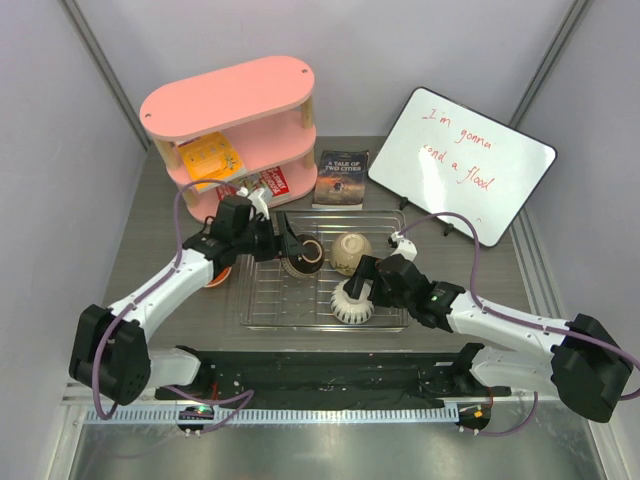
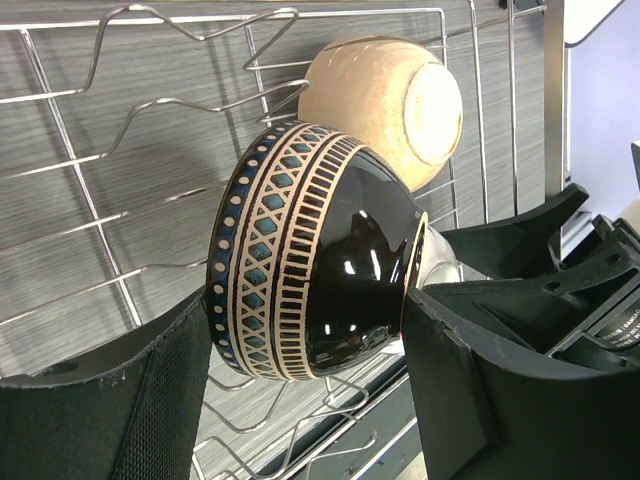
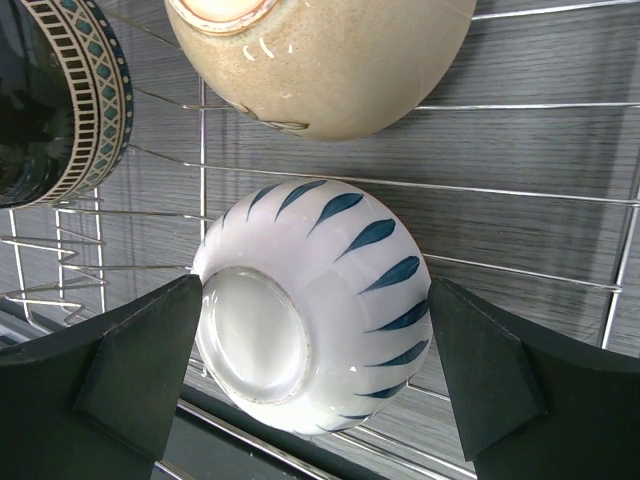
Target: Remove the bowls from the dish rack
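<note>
The silver wire dish rack (image 1: 300, 312) lies mid-table. A dark bowl with a patterned band (image 1: 303, 255) and a beige bowl (image 1: 350, 250) stand on edge in it. A white bowl (image 1: 352, 302) lies near its front rail. My left gripper (image 2: 310, 330) is shut on the dark bowl (image 2: 330, 260), pads on its rim and foot. My right gripper (image 3: 315, 300) is open around the white bowl (image 3: 320, 310), which has blue leaf strokes. The beige bowl shows behind both (image 2: 385, 100) (image 3: 330, 60). An orange bowl (image 1: 214, 277) sits left of the rack, partly hidden by my left arm.
A pink oval shelf unit (image 1: 230, 110) stands at the back left, a book (image 1: 341, 178) lies behind the rack, and a whiteboard (image 1: 460, 165) leans at the back right. A black mat (image 1: 320, 375) runs along the near edge.
</note>
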